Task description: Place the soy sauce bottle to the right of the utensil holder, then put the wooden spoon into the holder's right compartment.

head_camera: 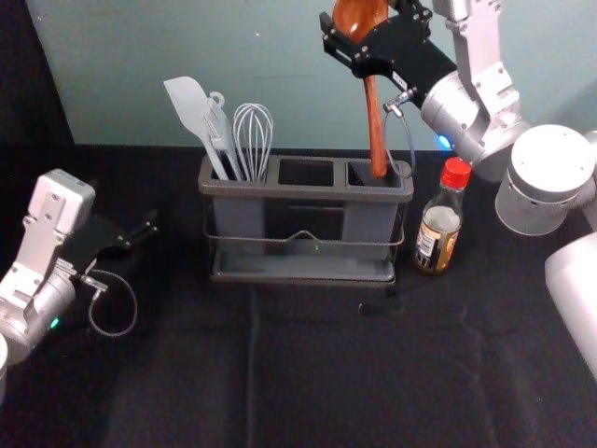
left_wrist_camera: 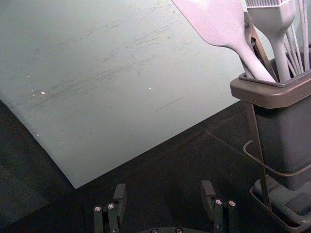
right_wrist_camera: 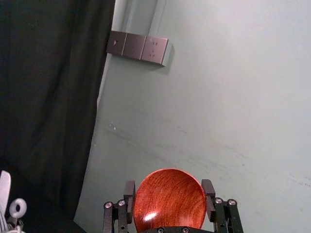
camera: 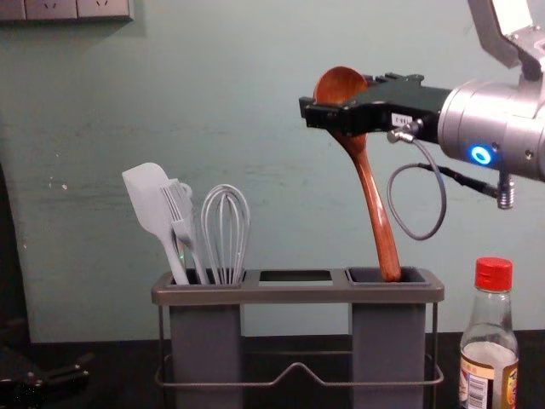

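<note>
The left gripper [head_camera: 140, 230] is positioned beyond the left end of the holder, low over the black tablecloth [head_camera: 308, 373]; its jaws stand wide apart with nothing between them. The soy sauce bottle [head_camera: 440, 220], fitted with a red cap [head_camera: 456, 173] and a label with a barcode, stands upright on the cloth just beside the right end of the utensil holder [head_camera: 306, 192], not touching it. The holder has a grey rim, a wire rail [camera: 298, 368] across the front and a tray [head_camera: 303, 268] at the base. Its left compartment [camera: 206, 341] contains a spatula [camera: 152, 202], a basting brush [camera: 180, 213] and a whisk [camera: 226, 230]. The wooden spoon [camera: 372, 200] is located over the right compartment [camera: 388, 341], bowl uppermost, shaft slightly tilted, with the handle end at the mouth of that compartment; the depth of insertion cannot be determined. The right gripper [camera: 310, 112] is above the right half of the holder, reaching in from the right. Its jaws are closed against opposite sides of the spoon's bowl, parted only by the width of the bowl. Behind stands a grey-green wall [camera: 281, 34], with a socket panel [camera: 64, 8] mounted high on the left.
</note>
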Action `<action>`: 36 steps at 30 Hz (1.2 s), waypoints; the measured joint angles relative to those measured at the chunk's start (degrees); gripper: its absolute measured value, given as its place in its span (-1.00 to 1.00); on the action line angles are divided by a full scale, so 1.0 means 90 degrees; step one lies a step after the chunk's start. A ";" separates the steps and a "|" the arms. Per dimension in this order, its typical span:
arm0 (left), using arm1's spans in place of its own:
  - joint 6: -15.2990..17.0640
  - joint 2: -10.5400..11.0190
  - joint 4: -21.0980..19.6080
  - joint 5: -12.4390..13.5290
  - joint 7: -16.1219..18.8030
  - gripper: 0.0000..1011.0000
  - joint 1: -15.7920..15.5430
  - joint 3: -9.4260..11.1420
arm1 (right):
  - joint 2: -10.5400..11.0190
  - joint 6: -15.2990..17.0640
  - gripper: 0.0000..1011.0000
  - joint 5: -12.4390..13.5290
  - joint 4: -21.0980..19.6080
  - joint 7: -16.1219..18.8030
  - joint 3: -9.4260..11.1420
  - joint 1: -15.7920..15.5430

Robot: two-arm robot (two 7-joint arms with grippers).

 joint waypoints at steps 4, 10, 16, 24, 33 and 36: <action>0.0000 0.0000 0.0000 0.0000 0.0000 0.99 0.0000 0.0000 | -0.0024 -0.0047 0.67 -0.0055 0.0106 0.0006 0.0007 -0.0005; 0.0000 0.0000 0.0000 0.0000 0.0000 0.99 0.0000 0.0000 | -0.0049 -0.0126 0.67 -0.0141 0.0204 0.0013 0.0007 -0.0084; 0.0000 0.0000 0.0000 0.0000 0.0000 0.99 0.0000 0.0000 | -0.0031 -0.0184 0.67 -0.0166 0.0205 0.0055 0.0025 -0.0267; 0.0000 0.0000 0.0000 0.0000 0.0000 0.99 0.0000 0.0000 | 0.0032 -0.0208 0.67 -0.0172 0.0116 0.0110 0.0035 -0.0529; 0.0000 0.0000 0.0000 0.0000 0.0000 0.99 0.0000 0.0000 | 0.0099 -0.0240 0.67 -0.0210 0.0032 0.0160 0.0020 -0.0772; 0.0000 0.0000 0.0000 -0.0001 0.0000 0.99 0.0000 0.0000 | 0.0110 -0.0241 0.67 -0.0210 0.0011 0.0166 0.0022 -0.0828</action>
